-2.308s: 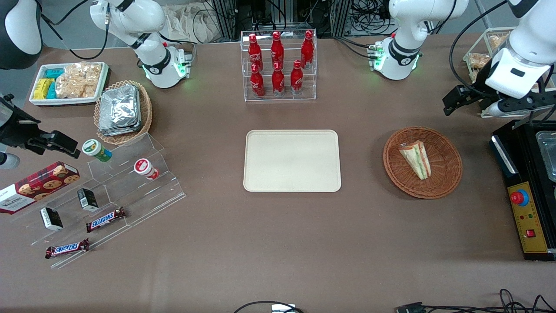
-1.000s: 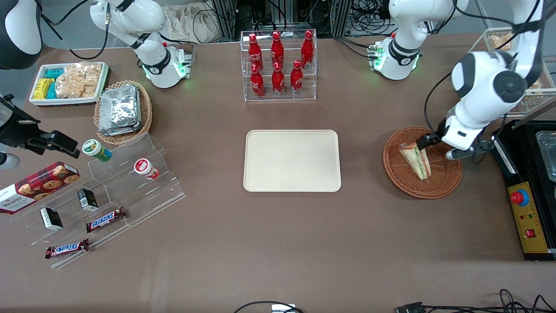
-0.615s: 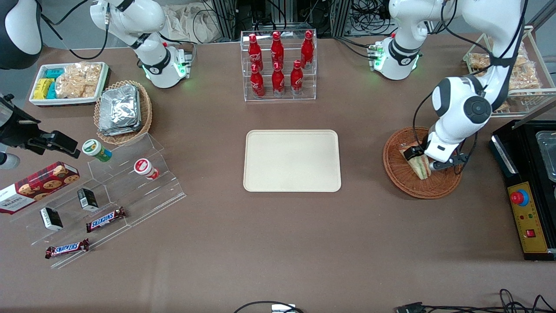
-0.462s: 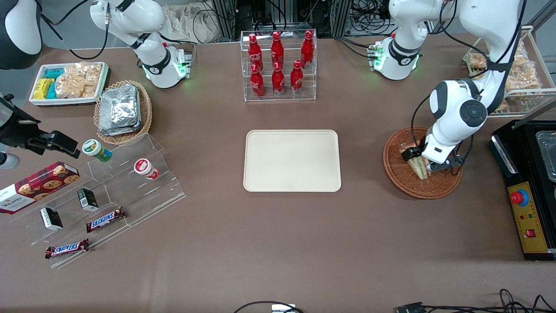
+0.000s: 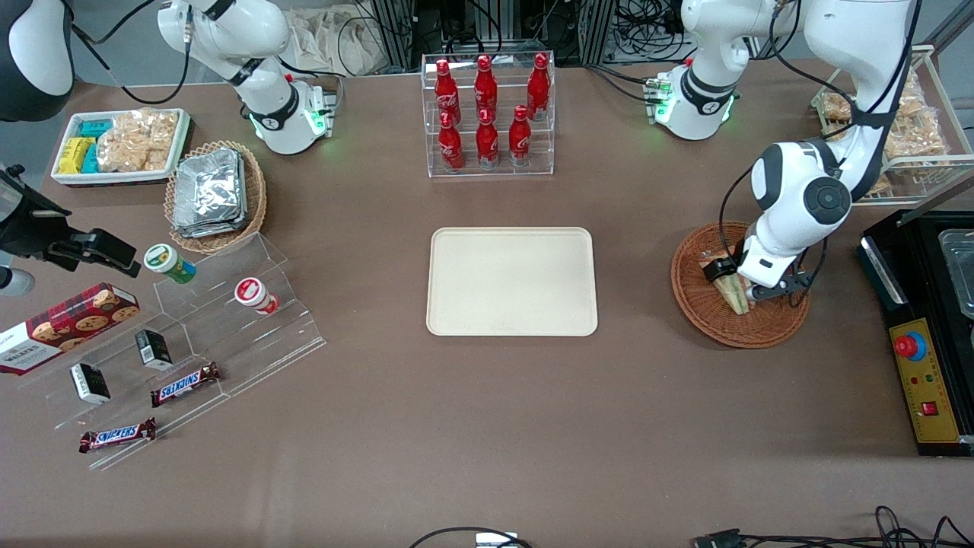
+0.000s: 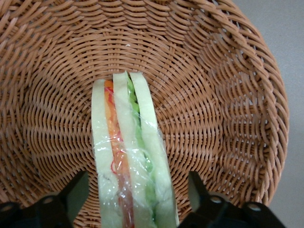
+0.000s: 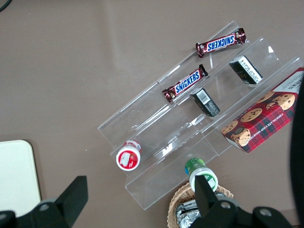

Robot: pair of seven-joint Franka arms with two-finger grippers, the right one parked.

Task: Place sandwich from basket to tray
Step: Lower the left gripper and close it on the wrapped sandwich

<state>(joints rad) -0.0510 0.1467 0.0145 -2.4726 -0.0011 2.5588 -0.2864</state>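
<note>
The sandwich (image 5: 731, 292), a clear-wrapped wedge with green and orange filling, lies in the round brown wicker basket (image 5: 715, 329) toward the working arm's end of the table. My gripper (image 5: 740, 278) is down inside the basket, open, with one finger on each side of the sandwich. In the left wrist view the sandwich (image 6: 130, 156) stands cut edge up between the dark fingers (image 6: 76, 192), with a gap of basket (image 6: 213, 95) weave showing on both sides. My gripper (image 6: 137, 199) has not closed on it. The cream tray (image 5: 511, 281) sits bare at the table's middle.
A black control box (image 5: 924, 342) with a red button stands close beside the basket. A wire basket of snacks (image 5: 898, 129) and a clear rack of red bottles (image 5: 487, 114) lie farther from the camera. An acrylic snack stand (image 5: 198, 327) is toward the parked arm's end.
The working arm swung in from above the black box and came down into the basket. Its open fingers now straddle the sandwich, which has not moved.
</note>
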